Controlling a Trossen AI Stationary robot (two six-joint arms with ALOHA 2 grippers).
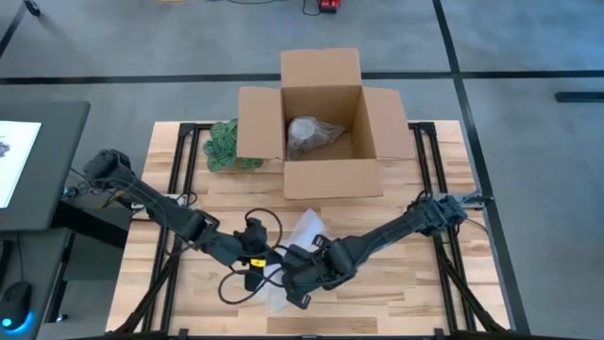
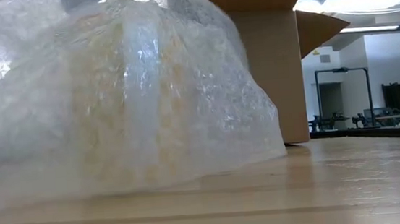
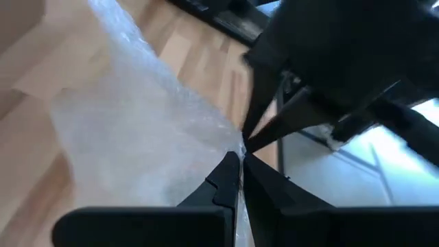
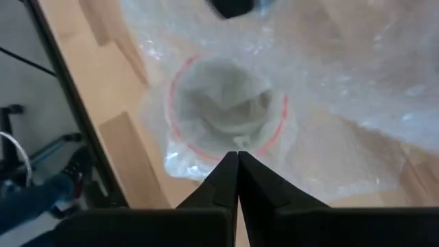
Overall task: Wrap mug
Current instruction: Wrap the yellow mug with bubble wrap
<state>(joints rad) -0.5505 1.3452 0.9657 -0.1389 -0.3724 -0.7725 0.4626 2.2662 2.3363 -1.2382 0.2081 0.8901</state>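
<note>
The mug [image 4: 226, 113] lies under the bubble wrap [image 1: 300, 247] near the front edge of the table [image 1: 415, 283], its red-rimmed mouth visible through the film in the right wrist view. The left gripper [image 1: 255, 274] and the right gripper [image 1: 298, 295] meet at the wrap's front end. The jaws of both are closed together; the left pair pinches an edge of the bubble wrap. An open cardboard box [image 1: 326, 123] stands at the rear edge, holding a wrapped bundle [image 1: 310, 137]. A green object [image 1: 223, 146] lies beside the box.
</note>
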